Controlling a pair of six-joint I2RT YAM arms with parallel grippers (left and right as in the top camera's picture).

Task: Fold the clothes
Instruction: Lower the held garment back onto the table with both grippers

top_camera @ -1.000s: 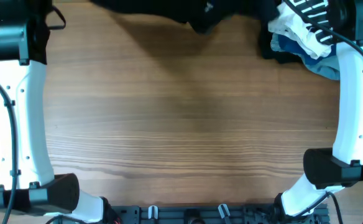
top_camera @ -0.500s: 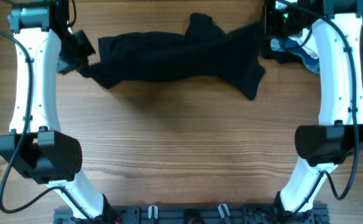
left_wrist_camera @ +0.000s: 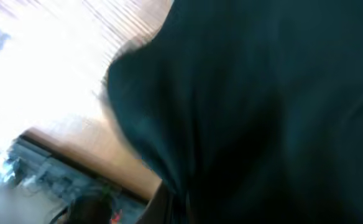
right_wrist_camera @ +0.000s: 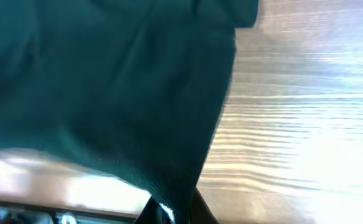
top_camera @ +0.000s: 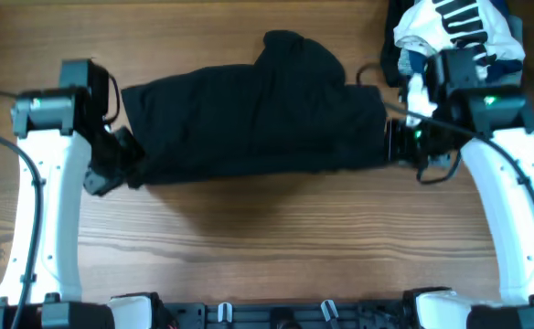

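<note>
The clothes (top_camera: 258, 119), one big black garment, hang stretched across the middle of the wooden table (top_camera: 267, 247) between my two grippers. At its left end my left gripper (top_camera: 128, 157) is shut on the cloth, and at its right end my right gripper (top_camera: 388, 142) is shut on it too. A bunched lump rises at the garment's far edge. In the left wrist view the black clothes (left_wrist_camera: 262, 93) fill most of the picture, and the left gripper (left_wrist_camera: 178, 210) is buried in them. The right wrist view shows the clothes (right_wrist_camera: 107, 81) drawn down into the right gripper (right_wrist_camera: 178, 214).
A white garment with black stripes (top_camera: 454, 23) lies heaped at the far right corner, with a light blue garment (top_camera: 411, 62) under it, just behind my right arm. Bare wood runs from the garment to the near edge.
Both arms have pulled back from the far edge toward the middle of the table, dragging the black garment with them. It now hangs wider and flatter between them.
</note>
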